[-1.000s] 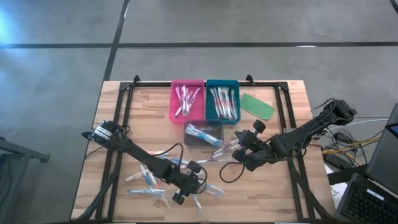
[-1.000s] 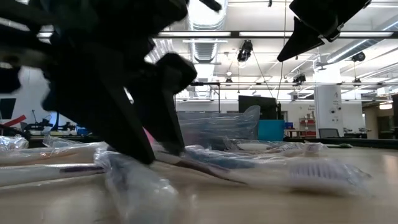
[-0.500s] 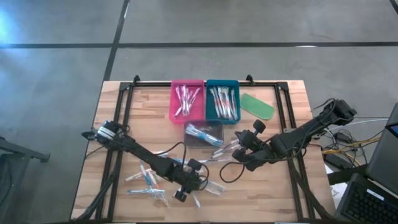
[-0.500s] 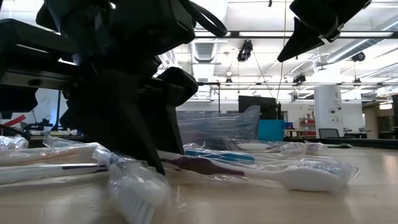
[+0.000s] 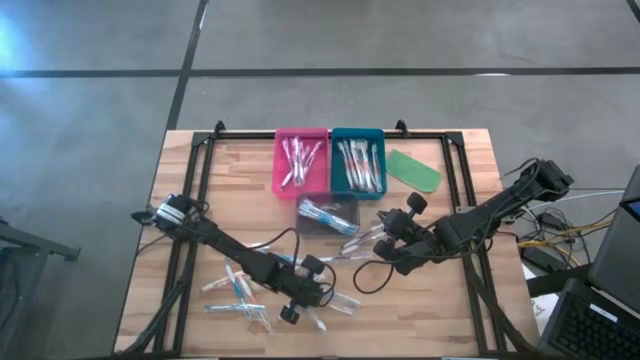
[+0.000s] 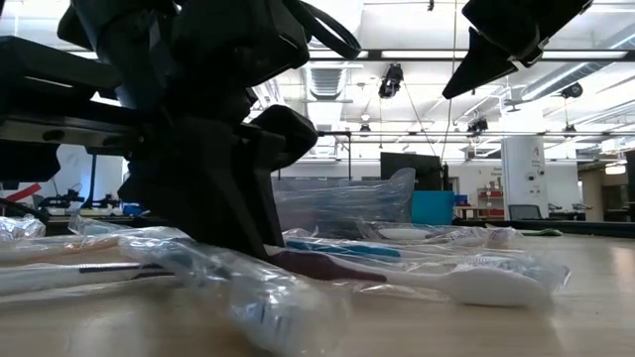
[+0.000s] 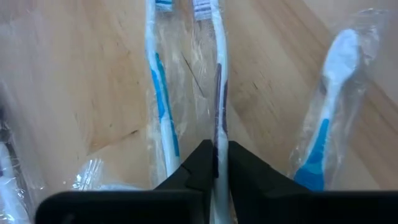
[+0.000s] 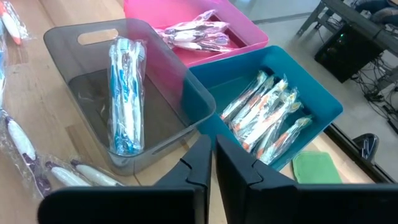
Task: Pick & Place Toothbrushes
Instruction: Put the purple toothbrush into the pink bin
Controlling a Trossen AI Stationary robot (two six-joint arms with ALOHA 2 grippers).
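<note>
No legible writing on the wrapped toothbrushes (image 7: 163, 106). Left pincer (image 7: 216, 163) pinches a purple-accent toothbrush (image 7: 219, 87) near the surface (image 5: 180, 200) front edge; right pincer (image 8: 213, 163) closed, empty.

Left gripper (image 7: 216, 163): moved slightly along the near edge of the table toward the loose pile, then its fingers closed in from wide apart onto a purple-handled toothbrush (image 7: 219, 93).
Wrapped toothbrush in front (image 6: 263, 297): its plastic sleeve shifted and stretched across the low view's foreground.
Purple-handled toothbrush, low view: came into sharp sight, lying flat.
</note>
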